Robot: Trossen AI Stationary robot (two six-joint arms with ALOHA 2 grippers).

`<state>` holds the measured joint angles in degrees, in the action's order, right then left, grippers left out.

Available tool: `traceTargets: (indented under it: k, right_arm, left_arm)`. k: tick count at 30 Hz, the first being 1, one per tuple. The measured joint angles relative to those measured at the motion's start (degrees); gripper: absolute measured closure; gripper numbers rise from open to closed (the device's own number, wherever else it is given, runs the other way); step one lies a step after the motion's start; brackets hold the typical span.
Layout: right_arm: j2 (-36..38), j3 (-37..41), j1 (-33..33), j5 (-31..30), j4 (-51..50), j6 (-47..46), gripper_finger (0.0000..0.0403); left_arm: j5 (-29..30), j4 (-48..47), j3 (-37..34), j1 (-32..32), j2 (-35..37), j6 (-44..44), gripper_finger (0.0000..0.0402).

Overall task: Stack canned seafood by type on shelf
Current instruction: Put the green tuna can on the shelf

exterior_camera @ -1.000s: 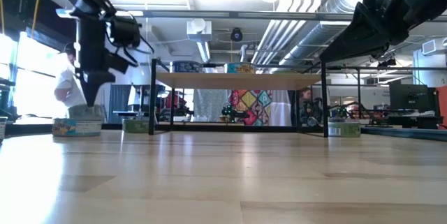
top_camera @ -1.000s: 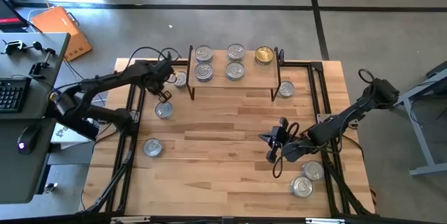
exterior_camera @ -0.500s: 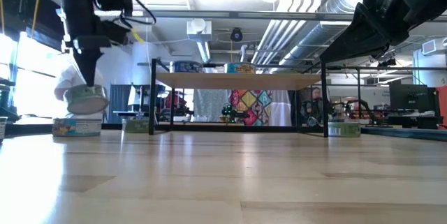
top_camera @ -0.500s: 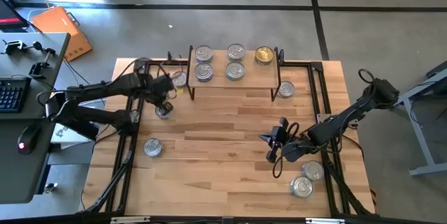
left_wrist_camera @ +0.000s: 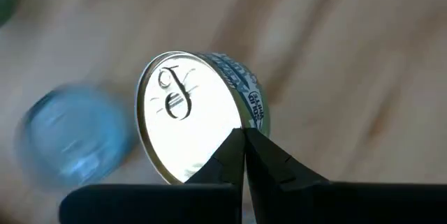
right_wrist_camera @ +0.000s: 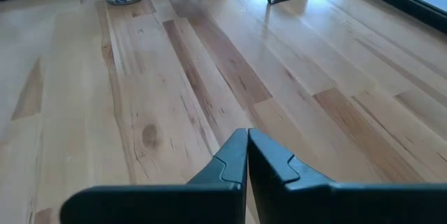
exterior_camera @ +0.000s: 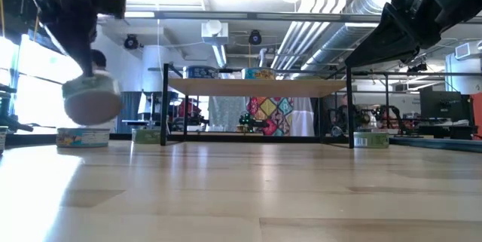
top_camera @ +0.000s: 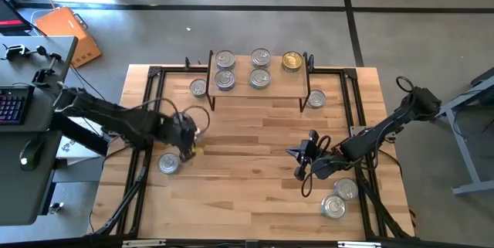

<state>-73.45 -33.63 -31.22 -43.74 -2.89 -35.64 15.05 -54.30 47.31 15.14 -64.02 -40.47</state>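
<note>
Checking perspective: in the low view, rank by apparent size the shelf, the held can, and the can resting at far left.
1. shelf
2. held can, enlarged by nearness
3. resting can

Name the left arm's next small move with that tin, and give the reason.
Probably carry it toward the right gripper. The left gripper holds a silver-lidded tin in the air over the table's left side, above another tin, while five tins already sit on the shelf.

Robotics lab/workshop, exposed ceiling ducts point(exterior_camera: 354, 1), concrete floor point(top_camera: 231, 28), desk w/ keyboard point(top_camera: 9, 107)
</note>
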Motion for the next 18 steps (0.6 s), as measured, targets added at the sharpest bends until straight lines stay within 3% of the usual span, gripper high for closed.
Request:
traceTargets:
  k: [3,8,11,15,18]
  right_arm:
    - [0.0,0.0,0.0,-0.3,0.9,0.1,0.0399]
    - [-0.2,0.0,0.0,-0.9,3.4,0.4,0.0399]
    - [-2.0,0.0,-1.5,-0.1,9.0,7.1,0.0399]
    - [-6.8,0.0,-3.4,7.4,20.4,18.8,0.0399]
    - [-11.9,0.0,-3.4,13.7,30.1,22.5,0.0399]
  left_arm:
    - [2.3,11.1,0.0,5.0,-3.1,3.1,0.0401]
    - [3.0,30.4,0.1,8.3,-12.7,20.4,0.0401]
    - [2.9,40.4,0.1,8.2,-19.1,30.0,0.0401]
    - [2.5,50.2,0.1,8.1,-25.7,42.2,0.0401]
    - [2.1,56.3,0.1,8.1,-29.1,48.2,0.0401]
